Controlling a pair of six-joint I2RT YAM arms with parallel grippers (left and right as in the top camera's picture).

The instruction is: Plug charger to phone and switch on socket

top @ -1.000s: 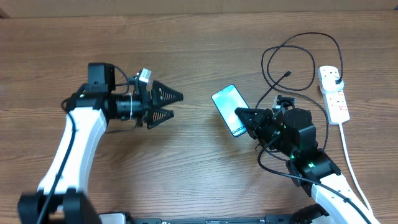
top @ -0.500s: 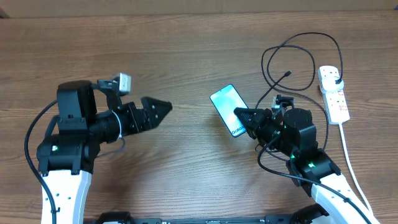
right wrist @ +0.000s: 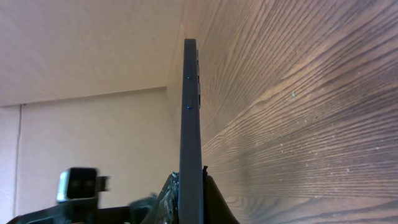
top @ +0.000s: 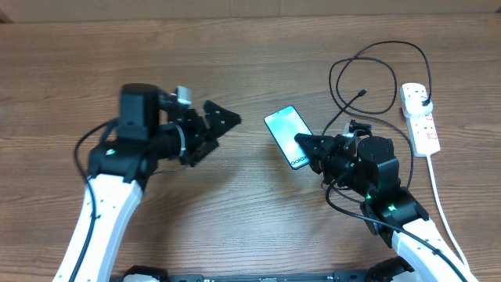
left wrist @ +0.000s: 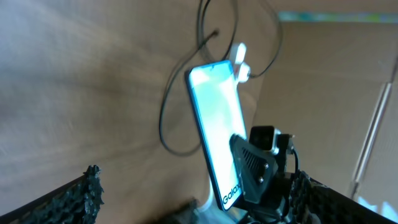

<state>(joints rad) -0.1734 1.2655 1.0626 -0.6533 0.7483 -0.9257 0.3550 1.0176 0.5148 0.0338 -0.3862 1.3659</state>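
The phone (top: pixel 285 132), black-edged with a blue-teal screen and dark "Galaxy" text, is held off the table at its near end by my right gripper (top: pixel 304 150), which is shut on it. The right wrist view shows the phone edge-on (right wrist: pixel 190 118) between the fingers. The left wrist view shows its lit screen (left wrist: pixel 214 118). My left gripper (top: pixel 218 128) is open and empty, left of the phone, pointing at it. The charger cable (top: pixel 376 78) loops on the table at the back right, its connector tip (top: pixel 363 93) lying free. The socket (top: pixel 419 117) lies at the far right.
The socket's thick white cord (top: pixel 442 204) runs down the right side toward the front edge. The right arm's own black wiring (top: pixel 344 205) hangs near its wrist. Bare wooden tabletop (top: pixel 235 70) spans the left and middle.
My left arm swung and turned; its gripper now sits further right, closer to the phone, with fingers spread. My right gripper and the phone barely moved.
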